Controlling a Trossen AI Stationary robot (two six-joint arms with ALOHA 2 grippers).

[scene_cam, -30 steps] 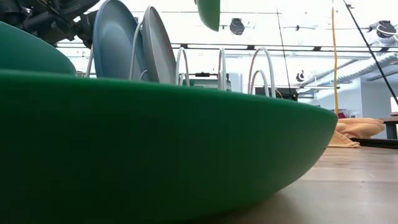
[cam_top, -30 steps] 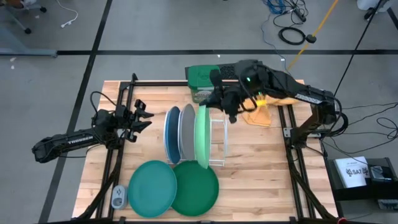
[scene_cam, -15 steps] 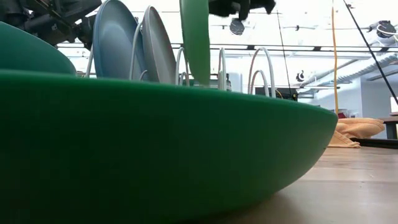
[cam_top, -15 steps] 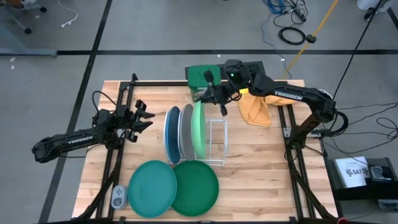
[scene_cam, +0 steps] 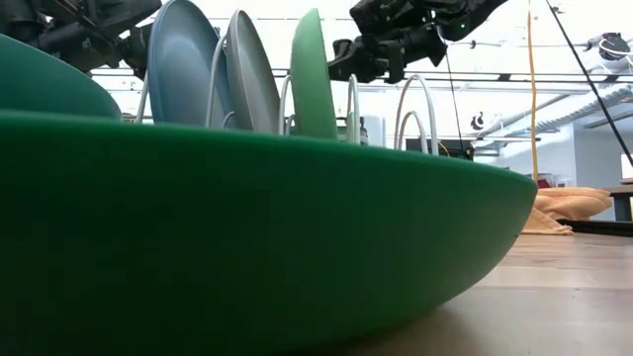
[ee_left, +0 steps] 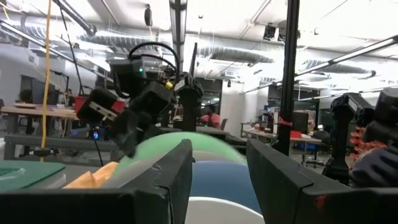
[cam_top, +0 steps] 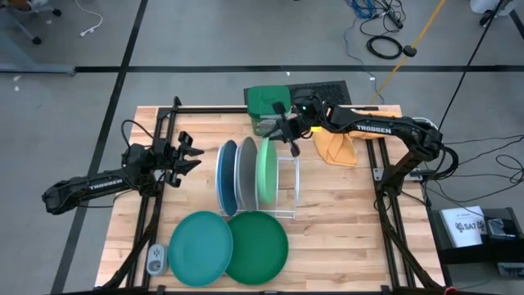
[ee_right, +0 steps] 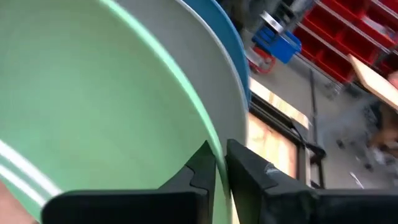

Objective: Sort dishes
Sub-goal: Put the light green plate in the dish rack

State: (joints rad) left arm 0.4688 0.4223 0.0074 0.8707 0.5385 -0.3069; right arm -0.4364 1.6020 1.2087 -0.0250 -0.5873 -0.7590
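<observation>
The blue plate [cam_top: 225, 176], the grey plate [cam_top: 246, 174] and the light green plate [cam_top: 266, 174] stand on edge side by side in the wire rack [cam_top: 288, 192]. The teal plate [cam_top: 201, 238] and the dark green plate [cam_top: 258, 246] lie flat on the table near its front edge. My right gripper [cam_top: 286, 138] is at the far end of the light green plate, shut on it. My left gripper [cam_top: 190, 156] waits open and empty to the left of the rack. My right gripper pinches the light green plate's rim [ee_right: 210, 140] at its far upper part, one finger on each face. The fingers come slanting down from the table's far right. The plate stands upright with its lower edge in the rack, next to the grey plate [ee_right: 239, 93].
A green lidded tub [cam_top: 266, 102] stands at the table's far edge behind the rack. An orange cloth [cam_top: 337, 147] lies to the right of it. The rack's right slots [cam_top: 293, 176] hold nothing. A small grey device [cam_top: 155, 260] lies at the front left.
My right gripper has gone down with the light green plate. The plate, held high over the rack a second ago, has turned upright and now stands in the slot beside the grey plate.
</observation>
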